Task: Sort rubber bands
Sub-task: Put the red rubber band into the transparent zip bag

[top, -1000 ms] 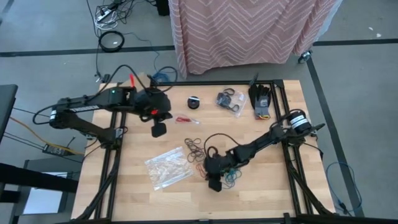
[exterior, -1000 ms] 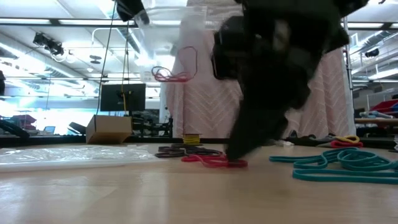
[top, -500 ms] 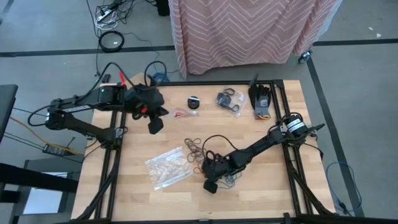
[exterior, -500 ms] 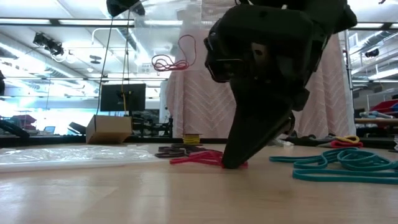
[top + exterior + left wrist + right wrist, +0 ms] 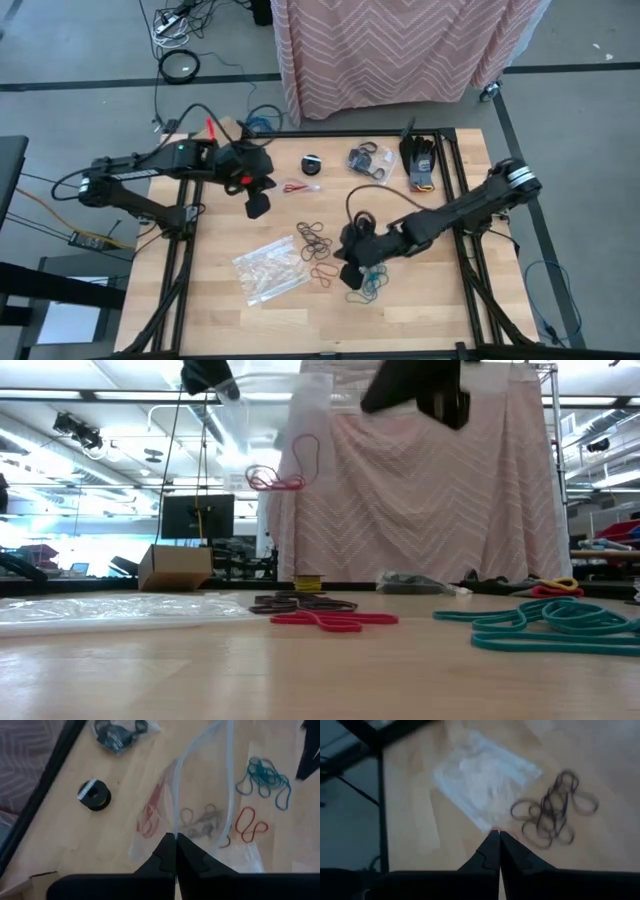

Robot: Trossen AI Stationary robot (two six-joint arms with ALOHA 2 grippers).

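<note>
No brand, label or legible writing is shown on any item.

The left gripper (image 5: pixel 257 207) is held above the table's left rear area, and its fingers (image 5: pixel 162 857) are pressed together on the edge of a clear plastic bag (image 5: pixel 202 785). The bag hangs from the grip and red rubber bands (image 5: pixel 283 472) are seen inside it.

The right gripper (image 5: pixel 352 277) is raised above the front centre of the table. Its fingers (image 5: pixel 492 852) are closed together; a small red spot is seen at the tips, but whether a band is held cannot be told.

On the table (image 5: pixel 420 310), a red rubber band (image 5: pixel 324 274) lies just left of the right gripper. Teal rubber bands (image 5: pixel 377 284) lie beside it, a cluster of brown rubber bands (image 5: pixel 313 238) lies behind, and a second clear bag (image 5: pixel 270 268) lies to the left. Black rubber bands (image 5: pixel 368 162) are bagged at the rear, near a black disc (image 5: pixel 313 164).
</note>
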